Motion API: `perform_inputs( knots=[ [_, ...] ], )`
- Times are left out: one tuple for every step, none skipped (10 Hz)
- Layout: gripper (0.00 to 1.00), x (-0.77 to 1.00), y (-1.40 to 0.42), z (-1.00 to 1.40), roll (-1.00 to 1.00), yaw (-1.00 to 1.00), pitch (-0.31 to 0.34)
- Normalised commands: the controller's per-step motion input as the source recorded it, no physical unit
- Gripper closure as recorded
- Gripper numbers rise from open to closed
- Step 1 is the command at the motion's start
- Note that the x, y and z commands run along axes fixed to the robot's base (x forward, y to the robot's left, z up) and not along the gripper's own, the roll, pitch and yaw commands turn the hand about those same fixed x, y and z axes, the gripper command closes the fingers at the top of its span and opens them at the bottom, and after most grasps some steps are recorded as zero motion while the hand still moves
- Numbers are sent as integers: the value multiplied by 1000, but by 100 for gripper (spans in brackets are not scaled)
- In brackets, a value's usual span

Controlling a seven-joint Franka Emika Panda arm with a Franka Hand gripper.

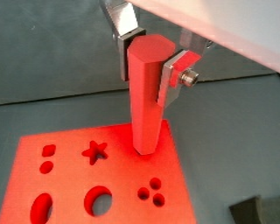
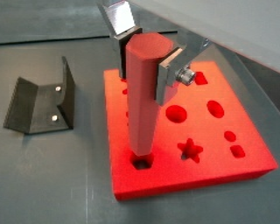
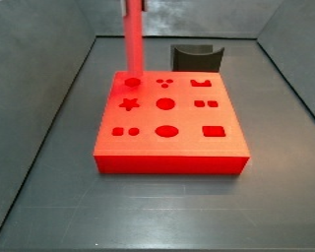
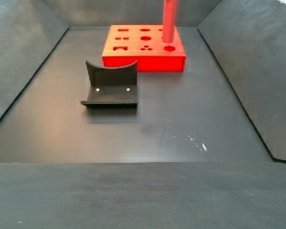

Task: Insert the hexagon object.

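Observation:
My gripper point(image 1: 152, 66) is shut on the upper end of the hexagon object point(image 1: 145, 105), a long bright red peg held upright; both wrist views show the grip point(image 2: 150, 63). The peg point(image 2: 143, 114) stands over the flat red block with shaped holes point(image 2: 166, 179). Its lower end hangs just above a hole near one corner, not yet in it. In both side views the peg point(image 3: 131, 39) point(image 4: 170, 20) shows above the block point(image 3: 173, 148) point(image 4: 133, 61). The gripper itself is out of frame in one, and only its fingertips show at the top edge of the other.
The dark L-shaped fixture point(image 2: 43, 96) stands on the floor beside the block and also shows in a side view point(image 4: 110, 87). A dark grey curved block point(image 3: 195, 57) sits behind the red block. Grey walls enclose the floor.

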Motion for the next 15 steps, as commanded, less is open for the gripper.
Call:
perform_inputs(
  knots=[
    [100, -200, -14, -120, 77, 94, -163],
    [100, -20, -20, -120, 34, 57, -74],
    [100, 0, -14, -120, 20, 40, -27],
    [100, 57, -83, -177, 20, 20, 0],
    [100, 69, -49, -231, 6, 0, 0],
    [100, 94, -29, -237, 3, 0, 0],
    [100, 69, 0, -206, 17, 0, 0],
    [100, 0, 51, -114, 44, 0, 3],
    [100, -26, 51, -3, 36, 0, 0],
    [100, 0, 0, 0, 50, 0, 0],
    [100, 3, 0, -23, 74, 31, 0],
    [100, 6, 0, -69, 73, 57, 0],
    [100, 100, 43, -109, 106, 177, 0],
    [100, 157, 69, -97, 100, 229, 0],
    [100, 174, 3, -114, 71, 180, 0]
  ],
)
